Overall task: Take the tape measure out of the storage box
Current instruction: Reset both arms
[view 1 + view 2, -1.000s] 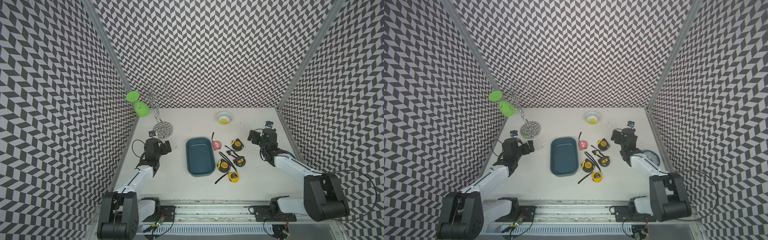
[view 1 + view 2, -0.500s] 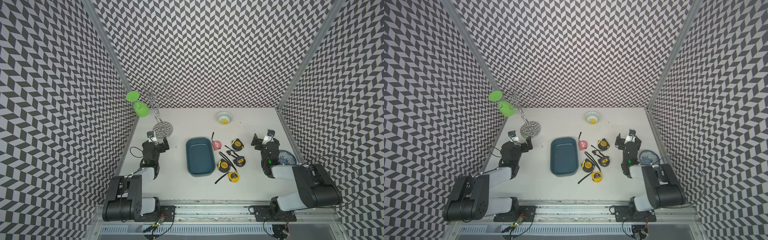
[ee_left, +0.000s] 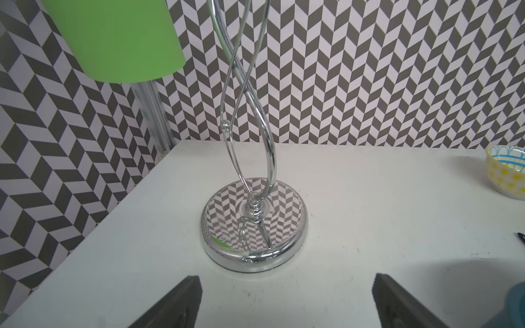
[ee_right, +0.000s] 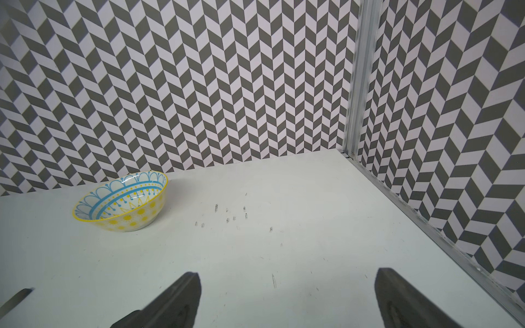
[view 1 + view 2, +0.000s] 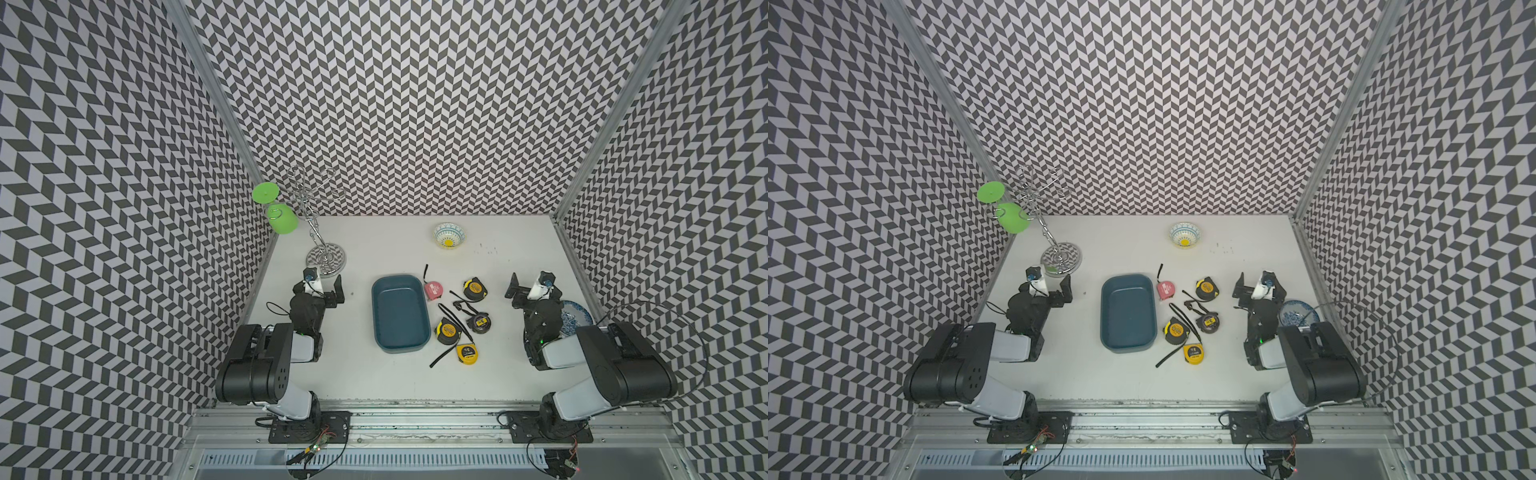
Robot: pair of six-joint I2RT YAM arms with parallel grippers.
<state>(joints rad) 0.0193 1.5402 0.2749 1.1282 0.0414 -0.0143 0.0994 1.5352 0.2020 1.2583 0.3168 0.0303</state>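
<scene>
The dark teal storage box (image 5: 400,318) (image 5: 1128,313) lies mid-table, and nothing shows inside it. To its right, several tape measures rest on the table: a pink one (image 5: 433,289), yellow-and-black ones (image 5: 474,289) (image 5: 448,330), a black one (image 5: 478,322) and a yellow one (image 5: 467,353), with loose black straps among them. My left gripper (image 5: 319,286) (image 3: 287,281) stands open and empty left of the box, facing the chrome stand. My right gripper (image 5: 534,286) (image 4: 287,277) is open and empty right of the tapes, over bare table.
A chrome mug stand (image 5: 326,257) (image 3: 254,224) with green cups (image 5: 282,218) stands at the back left. A yellow-and-blue patterned bowl (image 5: 449,235) (image 4: 122,203) sits at the back. A blue plate (image 5: 575,318) lies beside the right arm. Patterned walls close three sides.
Both arms have bent up more, while the grippers have stayed roughly where they were. The blue plate by the right arm has come into view. Box and tape measures have not moved.
</scene>
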